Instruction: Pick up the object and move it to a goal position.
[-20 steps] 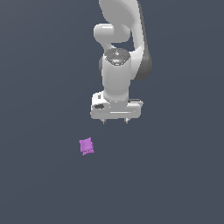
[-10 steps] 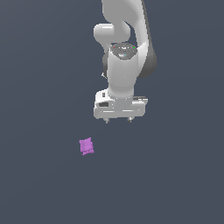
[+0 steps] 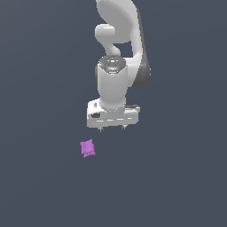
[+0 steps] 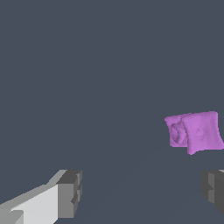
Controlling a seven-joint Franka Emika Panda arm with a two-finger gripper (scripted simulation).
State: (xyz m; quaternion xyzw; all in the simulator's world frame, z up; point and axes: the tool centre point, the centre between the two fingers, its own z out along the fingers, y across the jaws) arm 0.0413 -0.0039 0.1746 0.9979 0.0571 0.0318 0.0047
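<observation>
The object (image 3: 88,148) is a small purple-magenta lumpy square thing lying on the dark grey floor, toward the exterior view's left of the gripper and a little nearer the camera. It also shows in the wrist view (image 4: 195,132), off to one side of the fingers. My white gripper (image 3: 112,129) hangs above the floor, pointing down, open and empty. In the wrist view one grey fingertip (image 4: 70,193) shows fully and the other (image 4: 213,188) sits at the frame's edge, wide apart with nothing between them.
The white arm (image 3: 119,57) rises behind the gripper. The floor (image 3: 177,177) is plain dark grey all around.
The gripper has shifted toward the exterior view's left and slightly nearer the object. The object has not moved.
</observation>
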